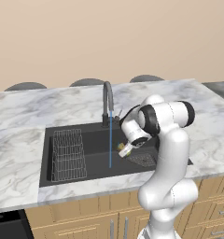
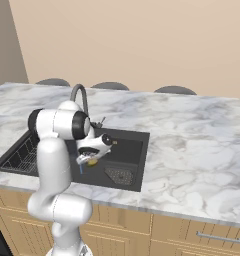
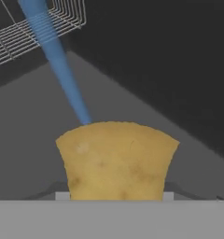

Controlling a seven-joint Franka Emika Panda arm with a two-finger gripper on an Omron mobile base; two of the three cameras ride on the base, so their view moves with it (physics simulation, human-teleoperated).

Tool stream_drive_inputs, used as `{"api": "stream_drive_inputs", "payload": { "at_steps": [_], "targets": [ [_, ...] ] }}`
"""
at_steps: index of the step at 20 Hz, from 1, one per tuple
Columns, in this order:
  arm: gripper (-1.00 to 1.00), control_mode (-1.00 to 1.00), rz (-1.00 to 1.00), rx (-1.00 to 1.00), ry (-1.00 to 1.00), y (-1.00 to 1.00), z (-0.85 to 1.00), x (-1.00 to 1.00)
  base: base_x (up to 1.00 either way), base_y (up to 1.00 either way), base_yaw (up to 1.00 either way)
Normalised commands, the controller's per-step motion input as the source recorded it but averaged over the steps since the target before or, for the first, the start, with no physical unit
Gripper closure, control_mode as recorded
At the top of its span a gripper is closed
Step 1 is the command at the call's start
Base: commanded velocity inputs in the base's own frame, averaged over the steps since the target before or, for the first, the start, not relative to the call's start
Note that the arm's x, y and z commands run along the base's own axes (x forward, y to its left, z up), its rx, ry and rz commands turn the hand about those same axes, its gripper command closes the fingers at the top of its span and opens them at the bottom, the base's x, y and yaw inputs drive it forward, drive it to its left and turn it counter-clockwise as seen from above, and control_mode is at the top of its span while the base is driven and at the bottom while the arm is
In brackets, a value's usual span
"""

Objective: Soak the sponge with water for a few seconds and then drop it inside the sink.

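Observation:
The mustard-yellow sponge (image 3: 116,161) sits between my gripper's (image 3: 115,196) jaws, which are shut on it, and it hides most of the fingers. The gripper (image 1: 125,150) hangs low inside the black sink (image 1: 93,140), over its right half. The blue water (image 1: 110,140) falls from the dark curved faucet (image 1: 107,100) just left of the sponge (image 1: 122,147). In the hand view the water (image 3: 58,60) runs down behind the sponge's upper left edge. From the right base view the sponge (image 2: 92,162) shows as a yellow bit under the gripper (image 2: 87,160), with the water (image 2: 81,169) beside it.
A wire rack (image 1: 67,154) stands at the sink's left end, and a grey mesh drain (image 1: 143,159) lies at its right under my arm. Marble countertop (image 1: 16,154) surrounds the basin. Dark stool tops (image 1: 88,82) stand behind the counter's far edge.

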Motion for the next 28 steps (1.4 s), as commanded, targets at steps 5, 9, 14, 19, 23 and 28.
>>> {"api": "stream_drive_inputs", "payload": {
  "at_steps": [5, 9, 14, 19, 23, 28],
  "targets": [
    [1.0, -1.0, -0.3, -0.01, 0.47, -0.51, 0.19, 0.04, 0.0, 0.0, 0.0],
    [1.0, -1.0, -0.3, -0.05, 0.47, -0.46, 0.14, 0.1, 0.0, 0.0, 0.0],
    [1.0, -1.0, -0.22, -0.1, 0.25, -0.14, 0.01, 0.51, 0.0, 0.0, 0.0],
    [1.0, -1.0, -0.18, -0.14, 0.13, -0.08, -0.03, 0.58, 0.0, 0.0, 0.0],
    [1.0, -1.0, -0.12, -0.03, 0.0, -0.19, -0.32, 0.3, 0.0, 0.0, 0.0],
    [1.0, -1.0, -0.07, 0.0, 0.0, -0.21, -0.51, 0.33, 0.0, 0.0, 0.0]
  ]
}}
